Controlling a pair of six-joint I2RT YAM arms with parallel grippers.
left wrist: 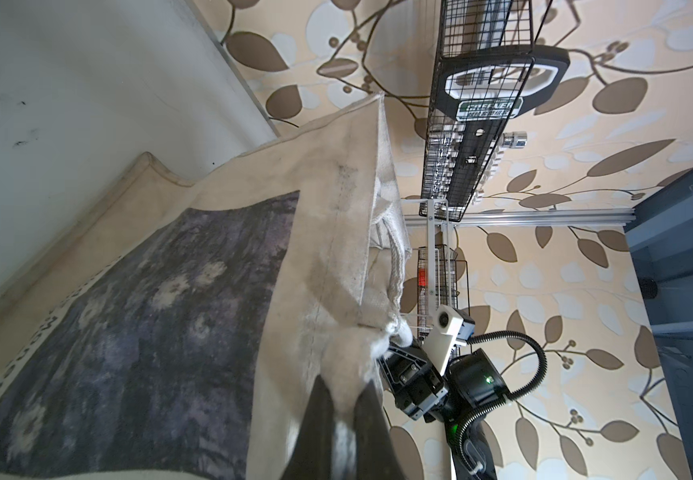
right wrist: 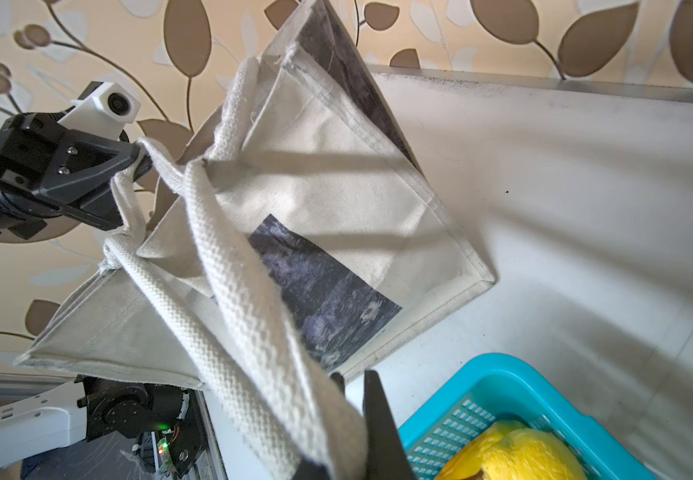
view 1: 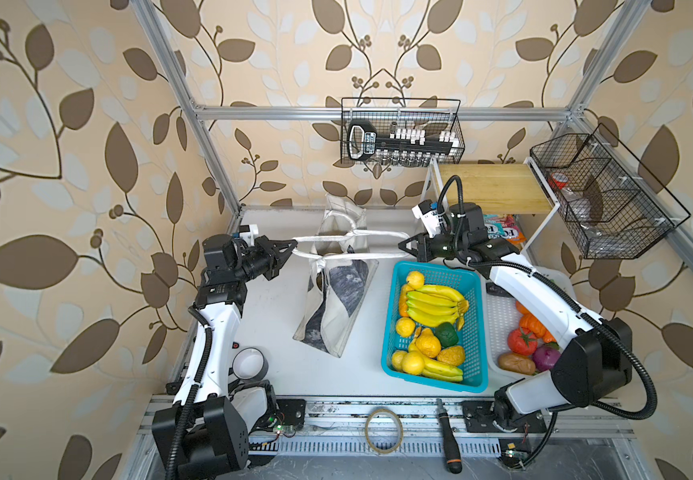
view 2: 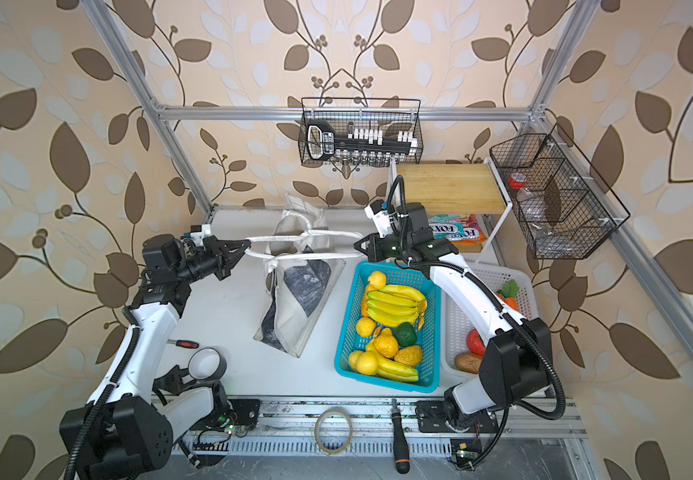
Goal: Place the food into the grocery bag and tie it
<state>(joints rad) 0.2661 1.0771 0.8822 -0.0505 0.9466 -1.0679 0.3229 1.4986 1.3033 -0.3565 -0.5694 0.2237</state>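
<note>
Toward the back of the desk (view 1: 278,324), left of the middle, the grocery bag (view 1: 336,303) is leaning with its bottom edge resting on the surface and its mouth raised toward the back edge. Its long axis is therefore running roughly front to back, with the grey panel facing up and to the right. The strap handles (view 1: 355,236) are stretching across the mouth from left to right, crossing each other above it, and a small knot (view 1: 320,261) is gathering at the nearer rim. The left claw (view 1: 293,246) is clamping shut on the straps at their left end, and the right claw (view 1: 403,243) is pinching them closed at their right end, so the two are pulling apart in a straight line. Both wrist views are showing white webbing caught between dark fingers. The tie seems to be well under way and probably needs only cinching or a second pass. Whether the food is inside I cannot tell, since the pinched mouth is hiding the interior. Just right of the bag, the blue basket (view 1: 390,328) is holding bananas (view 1: 434,305) and other fruit, which are not being handled.
</note>
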